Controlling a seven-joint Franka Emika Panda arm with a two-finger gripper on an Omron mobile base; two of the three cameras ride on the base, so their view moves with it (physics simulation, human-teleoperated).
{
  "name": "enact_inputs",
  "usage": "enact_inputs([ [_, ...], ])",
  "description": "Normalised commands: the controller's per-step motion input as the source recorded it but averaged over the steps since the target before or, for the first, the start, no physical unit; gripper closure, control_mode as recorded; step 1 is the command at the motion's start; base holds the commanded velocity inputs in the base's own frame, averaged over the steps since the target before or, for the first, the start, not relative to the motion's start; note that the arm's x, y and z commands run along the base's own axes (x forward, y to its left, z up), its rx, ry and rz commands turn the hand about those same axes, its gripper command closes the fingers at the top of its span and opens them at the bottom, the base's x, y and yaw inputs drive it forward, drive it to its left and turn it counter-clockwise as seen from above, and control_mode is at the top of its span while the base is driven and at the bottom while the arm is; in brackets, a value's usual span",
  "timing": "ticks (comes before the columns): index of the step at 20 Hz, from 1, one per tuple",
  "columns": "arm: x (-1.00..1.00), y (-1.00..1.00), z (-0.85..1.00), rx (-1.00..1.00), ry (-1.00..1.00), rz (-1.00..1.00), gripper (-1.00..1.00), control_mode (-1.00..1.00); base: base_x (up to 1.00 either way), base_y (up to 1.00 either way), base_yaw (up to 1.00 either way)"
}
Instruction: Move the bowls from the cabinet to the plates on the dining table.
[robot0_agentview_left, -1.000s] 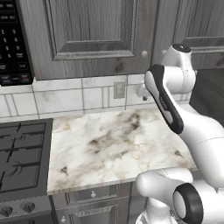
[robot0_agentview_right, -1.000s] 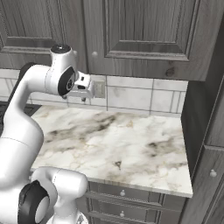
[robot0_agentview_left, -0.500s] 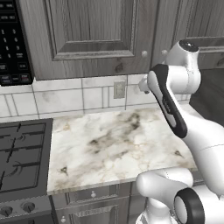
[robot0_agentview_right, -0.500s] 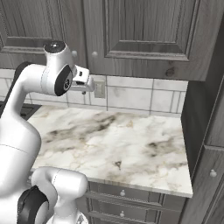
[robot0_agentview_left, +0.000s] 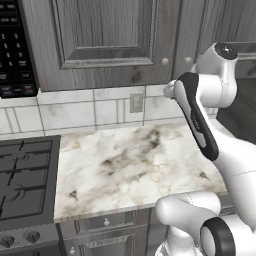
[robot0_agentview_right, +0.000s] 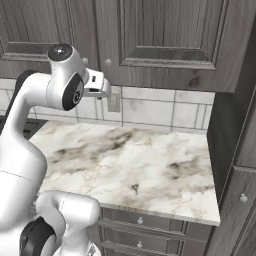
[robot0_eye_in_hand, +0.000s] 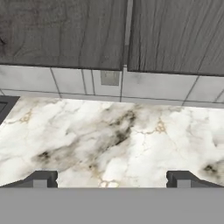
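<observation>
The grey wood-grain cabinet (robot0_agentview_left: 105, 35) (robot0_agentview_right: 170, 30) (robot0_eye_in_hand: 61, 30) hangs over the counter with both doors closed, so the bowls are hidden. Small round knobs (robot0_agentview_left: 164, 61) (robot0_agentview_right: 107, 62) sit at the doors' lower inner corners. My gripper (robot0_agentview_left: 169, 90) (robot0_agentview_right: 106, 91) (robot0_eye_in_hand: 111, 179) hovers just below the cabinet's bottom edge, near the knobs, pointing at the tiled wall. It is open, its fingertips (robot0_eye_in_hand: 43, 179) wide apart with nothing between them. The plates and the dining table are out of view.
A marble worktop (robot0_agentview_left: 130, 160) (robot0_agentview_right: 125, 165) lies below, over grey drawers (robot0_agentview_right: 150, 230). A gas stove (robot0_agentview_left: 25, 185) and a black microwave (robot0_agentview_left: 12, 50) are at the left. A wall outlet (robot0_agentview_left: 136, 102) is on the tiles. A tall grey unit (robot0_agentview_right: 235, 150) bounds the right.
The hand has risen a little toward the underside of the cabinet doors. The jaws have stayed wide open.
</observation>
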Motion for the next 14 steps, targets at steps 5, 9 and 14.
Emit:
enact_inputs([
  [5, 0.00, -0.15, 0.31, 0.00, -0.10, 0.00, -1.00, -1.00, 0.00, 0.00, 0.00],
  [9, 0.00, -0.13, 0.36, 0.00, -0.09, 0.00, -1.00, -1.00, 0.00, 0.00, 0.00],
  [14, 0.00, -0.12, 0.33, 0.00, -0.07, 0.00, -1.00, -1.00, 0.00, 0.00, 0.00],
])
